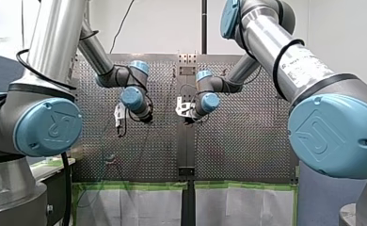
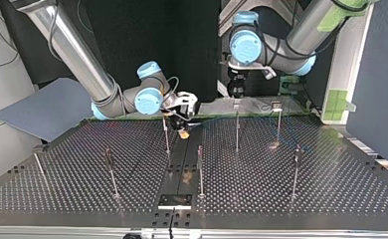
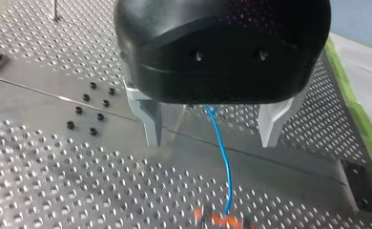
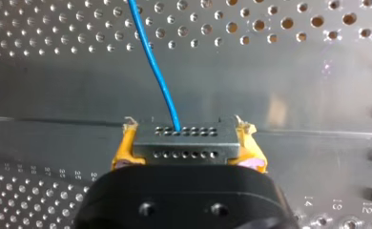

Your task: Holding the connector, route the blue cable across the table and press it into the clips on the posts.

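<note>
In the right wrist view my right gripper [image 4: 184, 130] is shut, its yellow pads [image 4: 123, 151] clamping a dark grey connector [image 4: 184, 143] with rows of small holes. The blue cable [image 4: 155, 67] leaves the connector's face and runs ahead over the perforated plate. In the top view this gripper [image 2: 183, 124] hangs low over the table's middle strip, beside a thin post [image 2: 166, 134]. My left gripper [image 3: 210, 143] stands open above the plate. The blue cable [image 3: 222, 162] passes between its metal fingers [image 3: 148, 119] untouched and ends in an orange blur [image 3: 217, 220]. The top view shows my left gripper [image 2: 237, 89] by the table's far edge.
Several thin upright posts stand across the perforated table [image 2: 331, 189], among them one [image 2: 237, 129] near the left gripper, one [image 2: 200, 169] in the middle and one [image 2: 295, 169] at the top view's right. Green tape [image 3: 360, 119] marks the table's edge.
</note>
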Robot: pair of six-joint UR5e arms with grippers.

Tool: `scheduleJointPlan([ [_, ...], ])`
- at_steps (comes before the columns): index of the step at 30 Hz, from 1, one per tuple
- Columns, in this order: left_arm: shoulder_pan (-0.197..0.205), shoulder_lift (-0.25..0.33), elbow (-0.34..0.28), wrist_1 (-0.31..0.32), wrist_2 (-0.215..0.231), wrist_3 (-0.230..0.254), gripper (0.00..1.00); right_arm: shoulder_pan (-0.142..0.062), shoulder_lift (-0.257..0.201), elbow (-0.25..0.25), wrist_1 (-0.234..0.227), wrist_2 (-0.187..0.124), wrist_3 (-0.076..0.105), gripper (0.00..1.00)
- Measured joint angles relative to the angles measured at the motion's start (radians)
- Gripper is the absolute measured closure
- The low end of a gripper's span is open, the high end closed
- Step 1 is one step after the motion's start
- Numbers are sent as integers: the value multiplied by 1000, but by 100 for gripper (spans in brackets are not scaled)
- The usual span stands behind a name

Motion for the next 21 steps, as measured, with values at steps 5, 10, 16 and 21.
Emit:
scheduleJointPlan([
  [5, -47, -38, 27, 47, -4, -44, 0, -2, 0, 0, 0, 2, 0, 100],
  [10, -91, -74, 61, 84, -1, -64, 0, -2, 0, 0, 0, 2, 0, 100],
  [16, -98, -114, 107, 71, -16, -76, 0, -2, 0, 0, 0, 2, 1, 100],
  [21, -87, -160, 144, 70, -43, -76, 0, -2, 0, 0, 1, 1, 2, 100],
])
